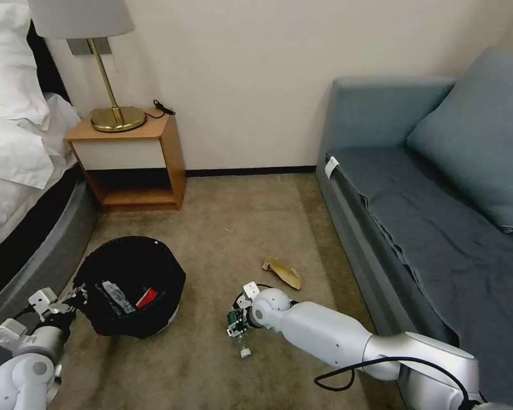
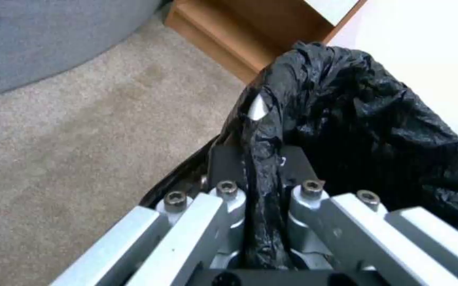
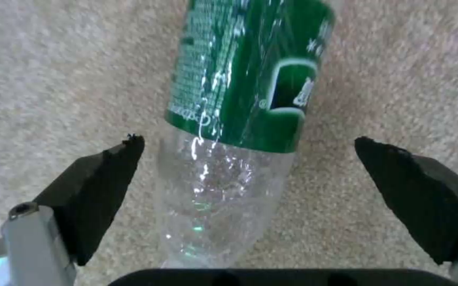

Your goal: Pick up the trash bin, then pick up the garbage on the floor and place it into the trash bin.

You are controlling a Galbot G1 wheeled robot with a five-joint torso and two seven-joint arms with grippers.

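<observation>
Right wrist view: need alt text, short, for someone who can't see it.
The right claw is open around a clear plastic bottle with a green label that lies on beige carpet, a black pad on each side of the bottle and neither touching it.

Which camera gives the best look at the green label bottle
The right wrist view: the bottle lies on the carpet between the open right gripper fingers, label clear. In the head view the arm hides most of it. The left wrist view looks at the trash bin.
</observation>
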